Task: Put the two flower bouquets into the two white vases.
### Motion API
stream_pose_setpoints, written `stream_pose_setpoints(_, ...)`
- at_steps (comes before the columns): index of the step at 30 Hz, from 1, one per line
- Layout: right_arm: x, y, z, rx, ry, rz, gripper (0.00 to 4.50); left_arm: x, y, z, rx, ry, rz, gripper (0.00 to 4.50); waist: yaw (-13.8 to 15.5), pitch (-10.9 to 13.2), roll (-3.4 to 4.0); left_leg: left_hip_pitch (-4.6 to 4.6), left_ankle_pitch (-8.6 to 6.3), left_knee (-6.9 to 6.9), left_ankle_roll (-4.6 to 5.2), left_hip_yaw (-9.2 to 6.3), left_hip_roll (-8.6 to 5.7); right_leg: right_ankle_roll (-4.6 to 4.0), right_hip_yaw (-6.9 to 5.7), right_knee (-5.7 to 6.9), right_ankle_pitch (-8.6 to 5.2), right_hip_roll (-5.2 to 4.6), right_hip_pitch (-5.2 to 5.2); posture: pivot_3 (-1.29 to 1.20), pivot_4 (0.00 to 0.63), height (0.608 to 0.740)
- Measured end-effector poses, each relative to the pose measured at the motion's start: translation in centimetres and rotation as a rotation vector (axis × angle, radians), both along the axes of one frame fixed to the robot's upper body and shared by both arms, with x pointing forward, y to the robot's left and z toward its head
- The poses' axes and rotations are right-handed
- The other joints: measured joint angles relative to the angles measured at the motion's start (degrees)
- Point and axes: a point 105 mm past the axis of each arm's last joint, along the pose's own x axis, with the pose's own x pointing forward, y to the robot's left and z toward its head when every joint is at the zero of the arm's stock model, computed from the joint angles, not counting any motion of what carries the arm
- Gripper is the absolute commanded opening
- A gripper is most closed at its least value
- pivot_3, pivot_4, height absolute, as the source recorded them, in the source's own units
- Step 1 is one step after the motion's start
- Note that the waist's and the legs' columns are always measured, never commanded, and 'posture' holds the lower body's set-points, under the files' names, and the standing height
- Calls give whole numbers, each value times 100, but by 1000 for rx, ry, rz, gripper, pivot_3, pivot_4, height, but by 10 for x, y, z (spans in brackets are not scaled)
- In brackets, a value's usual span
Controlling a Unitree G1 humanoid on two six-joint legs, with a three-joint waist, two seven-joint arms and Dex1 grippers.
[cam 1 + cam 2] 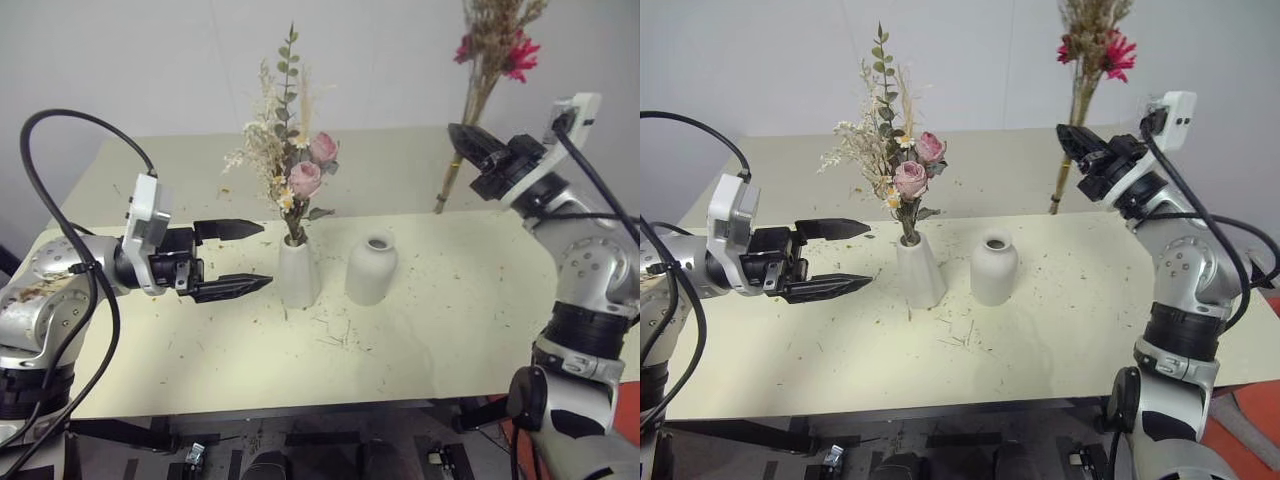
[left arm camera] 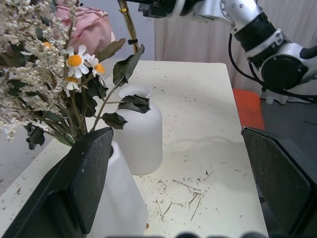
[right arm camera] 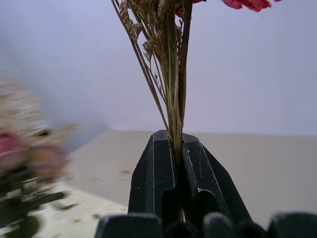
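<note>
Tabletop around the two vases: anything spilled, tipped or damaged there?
Dried bits and broken stem pieces litter the table, thickest in front of the taller vase and the shorter vase. Both vases stand upright; the rose bouquet sits in the taller one.
</note>
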Motion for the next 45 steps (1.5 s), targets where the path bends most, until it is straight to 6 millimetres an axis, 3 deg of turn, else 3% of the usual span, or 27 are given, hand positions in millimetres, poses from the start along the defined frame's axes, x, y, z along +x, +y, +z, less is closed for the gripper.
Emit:
stream_pose_setpoints(4, -8, 24, 0, -47, -42, 76, 31, 0, 0, 0, 2, 0, 2, 4500, -2, 0, 0, 4, 0, -1, 0, 0, 0, 0, 0, 0, 0, 1, 0, 0, 150, 740)
stream_pose_setpoints(10, -9, 51, -24, -83, -22, 145, 31, 0, 1, 1, 4, -2, 6, 4500, -7, 0, 1, 2, 0, -1, 0, 0, 1, 0, 2, 1, 0, 1, -4, 0, 150, 740)
stream_pose_setpoints(18, -7, 64, -29, -77, -54, 157, 31, 0, 1, 1, 5, -1, 11, 4500, -2, 0, 1, 3, 0, -1, 0, -1, 0, 0, 1, 1, 0, 1, -3, 0, 150, 740)
stream_pose_setpoints(30, -6, 69, -71, -125, -12, 144, 31, 0, 2, 1, 9, -1, 14, 4500, -12, 0, 1, 6, 0, -3, 0, 0, 0, 0, 3, -1, 0, 3, -3, 0, 150, 740)
stream_pose_setpoints(31, -7, 71, -74, -132, -14, 146, 626, 0, 2, 1, 10, -1, 14, 4500, -12, 0, 1, 6, 0, -3, 0, 0, 0, 0, 3, -1, 0, 3, -3, 0, 150, 740)
stream_pose_setpoints(37, -9, 71, -88, -146, -8, 136, 2507, -2, 2, 4, 3, -4, 5, 4500, -3, 0, 1, 5, 0, -3, 0, -1, 0, 0, 2, -1, 0, 2, -3, 0, 150, 740)
stream_pose_setpoints(42, -14, 59, -107, -221, 9, 112, 4190, -4, 3, 6, 7, -9, 5, 4500, -1, 0, 1, 6, 0, -3, 0, 0, 0, 0, 2, -3, 0, 2, -2, 0, 150, 740)
stream_pose_setpoints(43, -15, 57, -108, -240, 9, 115, 4449, -4, 3, 6, 8, -9, 5, 4500, 0, 1, 1, 6, 0, -3, 0, 0, 0, 0, 2, -3, 0, 2, -2, 0, 150, 740)
stream_pose_setpoints(45, -19, 50, -109, -283, 4, 118, 4449, -4, 3, 6, 9, -9, 5, 4500, 1, 1, 1, 7, 0, -3, 0, 0, 0, 0, 1, -3, -1, 3, -1, 0, 150, 740)
